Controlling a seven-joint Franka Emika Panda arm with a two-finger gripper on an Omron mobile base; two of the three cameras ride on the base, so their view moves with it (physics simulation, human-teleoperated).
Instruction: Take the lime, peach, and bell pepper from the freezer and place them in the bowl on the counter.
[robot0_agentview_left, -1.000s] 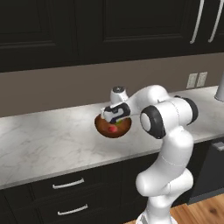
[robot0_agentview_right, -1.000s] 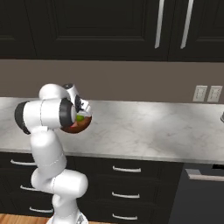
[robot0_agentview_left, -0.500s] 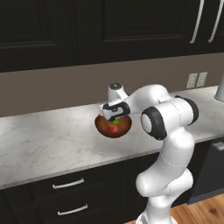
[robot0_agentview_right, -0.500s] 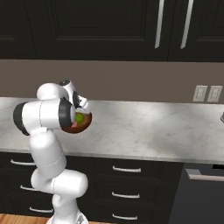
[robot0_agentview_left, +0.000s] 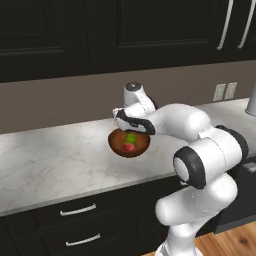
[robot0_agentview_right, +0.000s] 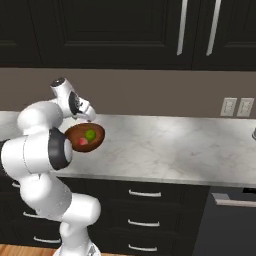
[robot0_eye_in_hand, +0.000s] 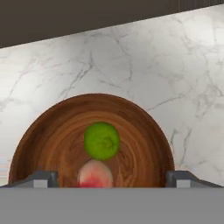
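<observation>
Inside the bowl (robot0_eye_in_hand: 52, 131) the lime (robot0_eye_in_hand: 101, 140) sits near the middle, and just beside it, nearer my tool, lies the peach (robot0_eye_in_hand: 95, 175), pinkish with a cream patch. From the left base view I see the same pair, green lime (robot0_agentview_left: 131, 137) over reddish peach (robot0_agentview_left: 129, 147), resting in the wooden bowl (robot0_agentview_left: 116, 141) on the marble table (robot0_agentview_left: 55, 160). A second ago my tool (robot0_agentview_left: 129, 121) hung lower, close over the bowl; now it has lifted a little and sits higher above the rim. My fingertips (robot0_eye_in_hand: 43, 178) stand wide apart at the bottom of the hand view with nothing between them, so the tool is spread and empty. I judge the lime has just been let go, which puts two of the three fruits in place. No solid red bell pepper is in the bowl, so that fruit is what remains.
</observation>
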